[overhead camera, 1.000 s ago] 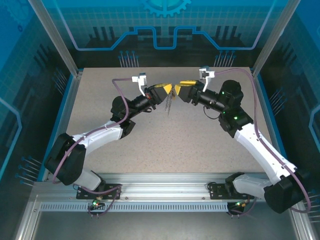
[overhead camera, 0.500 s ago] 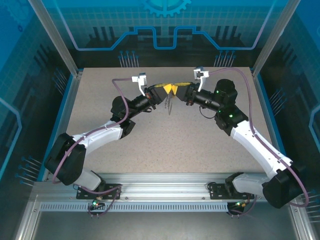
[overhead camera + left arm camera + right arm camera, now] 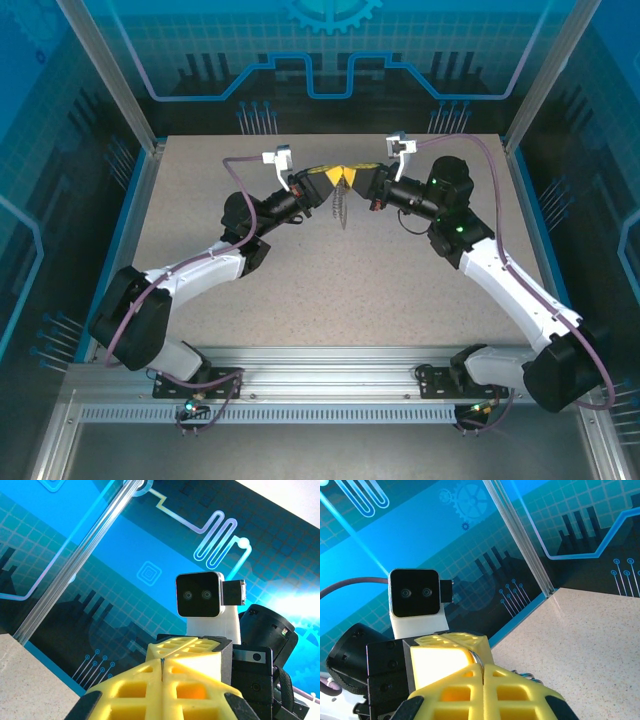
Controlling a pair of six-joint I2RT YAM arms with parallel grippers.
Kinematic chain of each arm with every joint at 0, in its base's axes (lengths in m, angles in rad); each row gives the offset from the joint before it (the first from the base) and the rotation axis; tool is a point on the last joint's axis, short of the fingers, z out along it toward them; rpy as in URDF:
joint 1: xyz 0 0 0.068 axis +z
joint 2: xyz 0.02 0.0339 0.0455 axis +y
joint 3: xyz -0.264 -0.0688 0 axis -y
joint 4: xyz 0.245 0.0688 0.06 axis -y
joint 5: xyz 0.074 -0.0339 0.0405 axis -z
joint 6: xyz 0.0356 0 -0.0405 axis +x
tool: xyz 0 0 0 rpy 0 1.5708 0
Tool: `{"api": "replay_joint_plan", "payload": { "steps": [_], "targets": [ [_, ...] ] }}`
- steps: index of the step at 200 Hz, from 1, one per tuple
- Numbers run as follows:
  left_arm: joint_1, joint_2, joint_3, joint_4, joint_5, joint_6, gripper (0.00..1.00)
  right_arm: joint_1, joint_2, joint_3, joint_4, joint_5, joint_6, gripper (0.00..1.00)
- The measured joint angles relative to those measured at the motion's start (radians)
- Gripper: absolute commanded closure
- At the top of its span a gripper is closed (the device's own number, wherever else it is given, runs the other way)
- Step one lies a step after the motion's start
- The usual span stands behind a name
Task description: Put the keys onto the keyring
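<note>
Above the table's far middle, my left gripper (image 3: 322,179) and right gripper (image 3: 354,178) meet tip to tip, both shut. The keyring (image 3: 340,207) hangs below the meeting point as a short silvery chain. In the right wrist view my right gripper (image 3: 483,671) has the keyring's silvery ring (image 3: 478,659) in its seam, and chain links (image 3: 524,676) show behind its finger. The ring curves up toward the left arm's yellow fingers (image 3: 451,644). In the left wrist view my left gripper (image 3: 163,666) pinches a thin dark sliver. The key is hidden.
The speckled table (image 3: 330,290) stretches under both arms. Blue glass walls and metal posts (image 3: 140,110) enclose it at the back and sides. The right arm's wrist camera (image 3: 199,594) faces my left wrist at close range.
My right gripper has moved left and closed the gap to the left gripper's tips. The left arm and the hanging chain have stayed in place.
</note>
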Motion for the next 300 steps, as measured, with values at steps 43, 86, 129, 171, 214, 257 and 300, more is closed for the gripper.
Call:
{"api": "replay_joint_plan", "payload": {
  "steps": [43,86,129,171,214,257,300],
  "targets": [
    [0.000,0.000,0.002,-0.030,0.013,0.002,0.69,-0.027,0.003,0.013,-0.023,-0.053,-0.015,1.00],
    [0.005,-0.002,0.002,-0.058,0.031,0.004,0.57,-0.069,0.003,0.025,-0.059,-0.085,-0.033,1.00],
    [0.036,-0.016,0.019,-0.114,0.074,0.010,0.50,-0.099,0.010,0.046,-0.111,-0.128,-0.067,1.00],
    [0.082,-0.019,0.098,-0.249,0.187,0.072,0.48,-0.113,0.032,0.095,-0.190,-0.181,-0.129,1.00],
    [0.107,-0.020,0.189,-0.433,0.307,0.180,0.49,-0.117,0.035,0.113,-0.240,-0.217,-0.173,1.00],
    [0.109,-0.020,0.206,-0.533,0.369,0.235,0.52,-0.118,0.039,0.113,-0.253,-0.229,-0.177,1.00],
    [0.111,-0.019,0.208,-0.530,0.388,0.232,0.53,-0.118,0.039,0.113,-0.253,-0.229,-0.176,1.00]
  ]
}}
